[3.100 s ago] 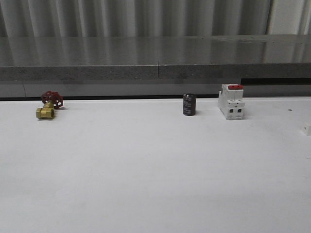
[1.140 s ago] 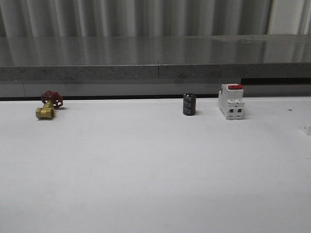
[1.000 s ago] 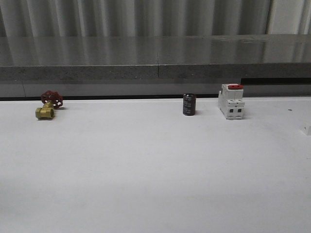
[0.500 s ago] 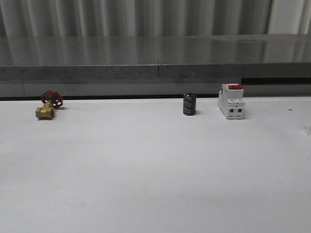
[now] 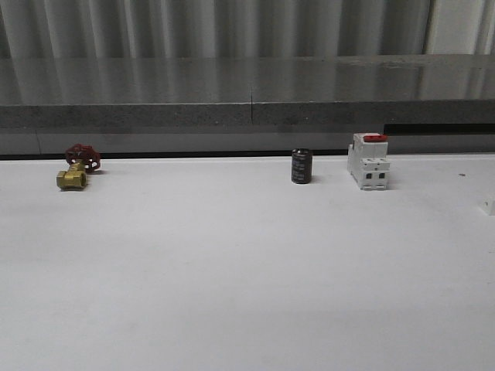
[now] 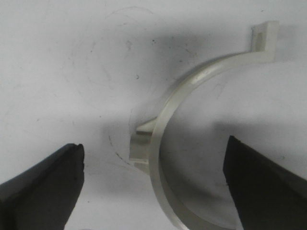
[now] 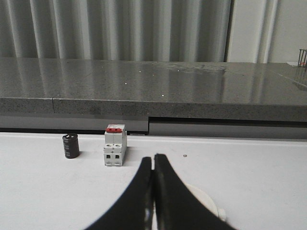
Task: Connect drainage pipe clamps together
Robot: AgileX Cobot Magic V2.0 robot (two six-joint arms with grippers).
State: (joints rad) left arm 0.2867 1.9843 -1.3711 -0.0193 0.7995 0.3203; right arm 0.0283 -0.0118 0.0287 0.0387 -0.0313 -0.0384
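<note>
Left tool (image 6: pixel 153 191): fingers spread wide, nothing between them but air, poised over one clamp (image 6: pixel 165 143). This clamp, a white half-ring, lay flat on the table (image 6: pixel 57 57). Its curved band passed between the dark fingers (image 6: pixel 43 187), touching neither. A small outer lug faced the one finger; a flat end tab stood at the far end of the arc.

Right tool (image 7: pixel 153 191): fingers pressed together, tips meeting, holding nothing that could be seen. Just beyond the tips lay a white rounded piece (image 7: pixel 204 203), probably the second clamp, mostly hidden by the fingers.

Step in hand, as judged: first grasp of the clamp under the left tool; joining not yet begun. To do it well, the tool should come down with the band centred between the fingers and close across the band's thickness near the lug, where the plastic looks stiffest. Gripping near mid-arc would leave both end tabs free for mating. The thin band could slide or tip on the smooth table if one finger touched first.

Middle of table, front view: bare white surface.

Far edge of table: breaker (image 5: pixel 368 161), white with a red top; black cylinder (image 5: pixel 302 166) beside it; brass valve (image 5: pixel 76 169) with a red handwheel, well apart at the left. None belongs to the task.

Behind: grey ledge (image 5: pixel 247 93) and ribbed wall.
</note>
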